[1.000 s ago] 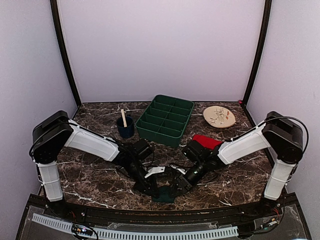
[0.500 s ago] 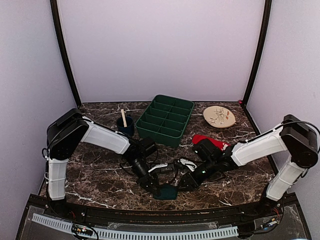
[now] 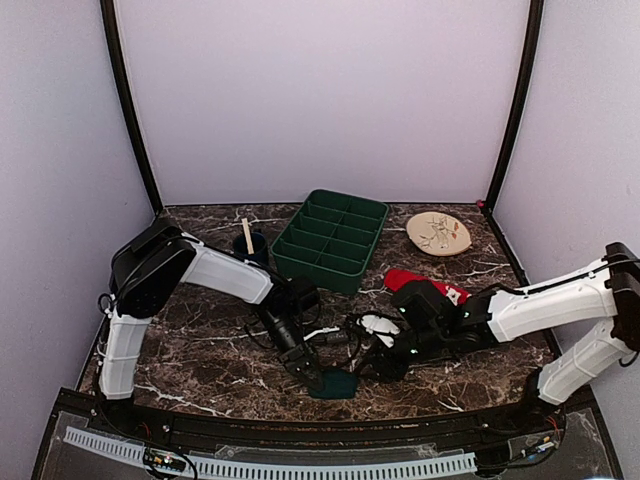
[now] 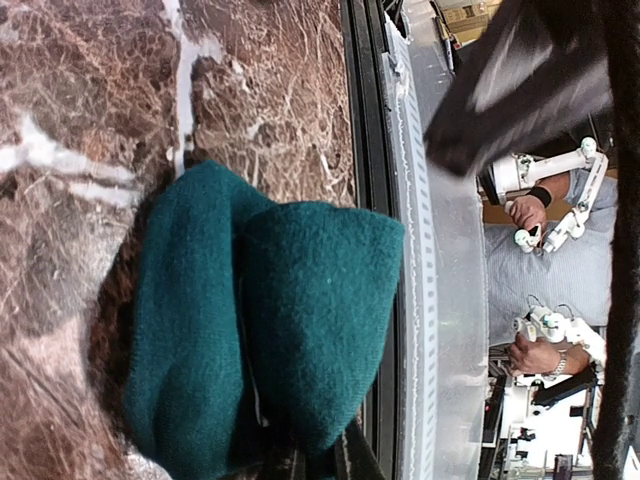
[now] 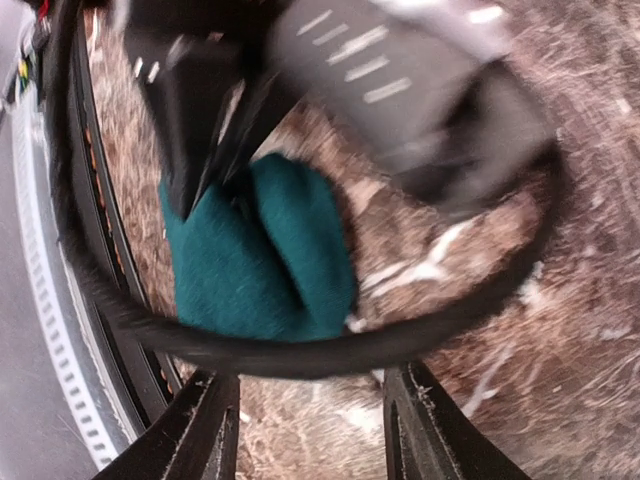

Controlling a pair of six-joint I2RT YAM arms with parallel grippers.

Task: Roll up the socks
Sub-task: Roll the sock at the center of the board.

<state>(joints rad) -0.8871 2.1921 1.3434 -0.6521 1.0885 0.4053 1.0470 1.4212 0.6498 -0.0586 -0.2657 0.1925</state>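
While the left gripper point(image 3: 319, 377) is staying clamped on the bunched-up teal sock point(image 4: 270, 320) at the near edge of the table point(image 3: 200, 368), the right gripper point(image 5: 305, 385) is backing off to the right, jaws spreading apart and empty. Red sock point(image 3: 412, 283) is lying behind it toward the right edge, so I'm guessing rolling isn't finished

The counter point(image 3: 190, 375) is dark brown marble veined with white and tan. Low in the middle of the top view, the teal sock point(image 3: 338, 384) is a plain deep teal-green knit. Right of centre, the red sock point(image 3: 412, 281) is bright red with white patches at its right end. The tray point(image 3: 310, 268) is dark green, the cup point(image 3: 251, 258) navy, the plate point(image 3: 416, 232) cream with brownish speckles. The left arm point(image 3: 215, 275) and right arm point(image 3: 545, 305) are white with black joints, and the right arm's fingers point(image 5: 205, 435) are black
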